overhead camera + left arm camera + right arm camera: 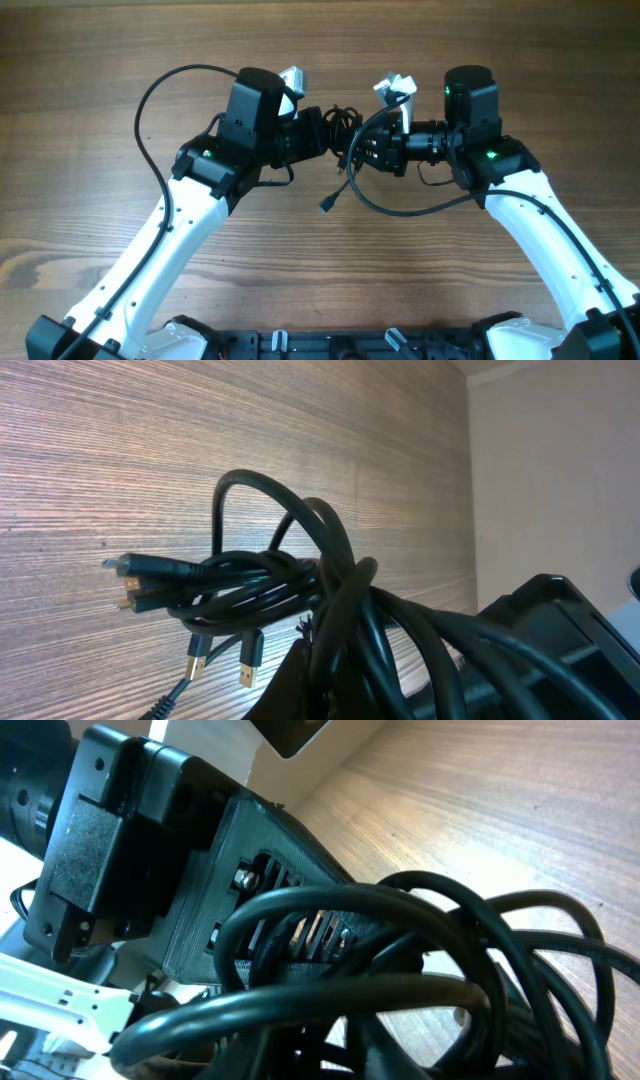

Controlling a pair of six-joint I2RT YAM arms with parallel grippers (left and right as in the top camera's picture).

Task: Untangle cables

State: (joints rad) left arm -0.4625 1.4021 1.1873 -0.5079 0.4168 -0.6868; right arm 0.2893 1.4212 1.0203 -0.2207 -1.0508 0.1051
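Cables bunched in one knot between left gripper and right gripper; jaws hidden, grip cannot be told; separation judged hardly begun.

Desk: wood grain, matt w/ faint sheen, fine straight lines. Cables: blk sheath, smooth, semi-gloss. Plugs: gold-tone metal tips, shiny; blk moulded grips. Left end effector: blk plastic, matt, finely ridged; bright metal screw. Arms: white plastic shells, smooth, glossy.
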